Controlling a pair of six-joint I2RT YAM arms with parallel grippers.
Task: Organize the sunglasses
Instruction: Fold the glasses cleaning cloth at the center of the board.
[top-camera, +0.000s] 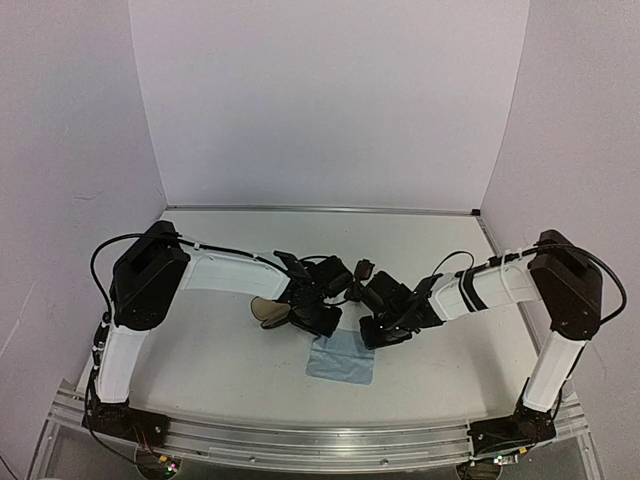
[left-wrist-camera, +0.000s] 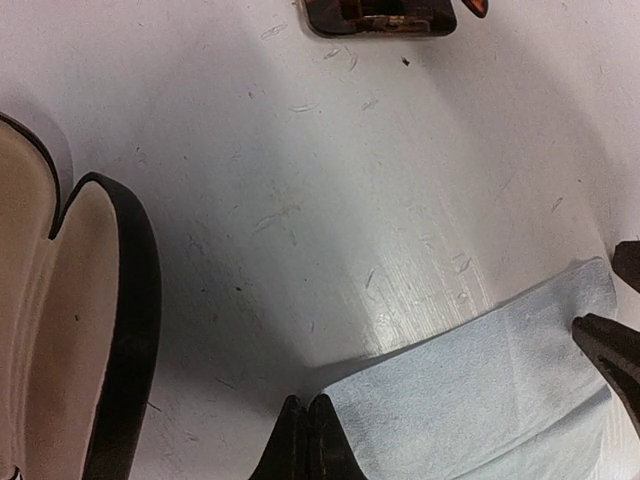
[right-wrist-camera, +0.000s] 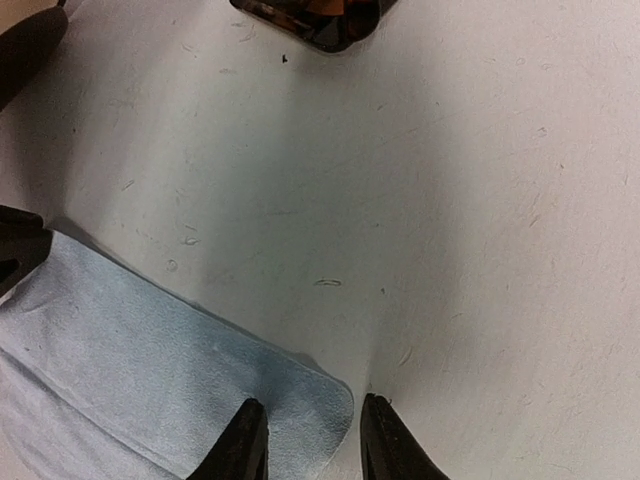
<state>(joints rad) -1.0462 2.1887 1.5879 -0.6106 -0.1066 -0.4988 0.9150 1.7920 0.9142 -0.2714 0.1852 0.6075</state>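
The sunglasses (top-camera: 363, 268), folded with a dark brownish frame, lie on the table behind both grippers. They show at the top edge of the left wrist view (left-wrist-camera: 380, 15) and of the right wrist view (right-wrist-camera: 315, 20). A light blue cloth (top-camera: 342, 358) lies flat in front. My left gripper (left-wrist-camera: 307, 432) is shut, pinching the cloth's (left-wrist-camera: 480, 400) far left corner, which is slightly raised. My right gripper (right-wrist-camera: 312, 438) is open and straddles the cloth's (right-wrist-camera: 150, 370) other corner, one finger on the cloth and one on the table. In the top view the left gripper (top-camera: 322, 326) and right gripper (top-camera: 373, 338) are close together.
The black oval case (top-camera: 268, 312) lies open with its tan lining up, just left of my left gripper, and fills the left edge of the left wrist view (left-wrist-camera: 110, 330). The white table (top-camera: 230, 370) is walled at the back and sides.
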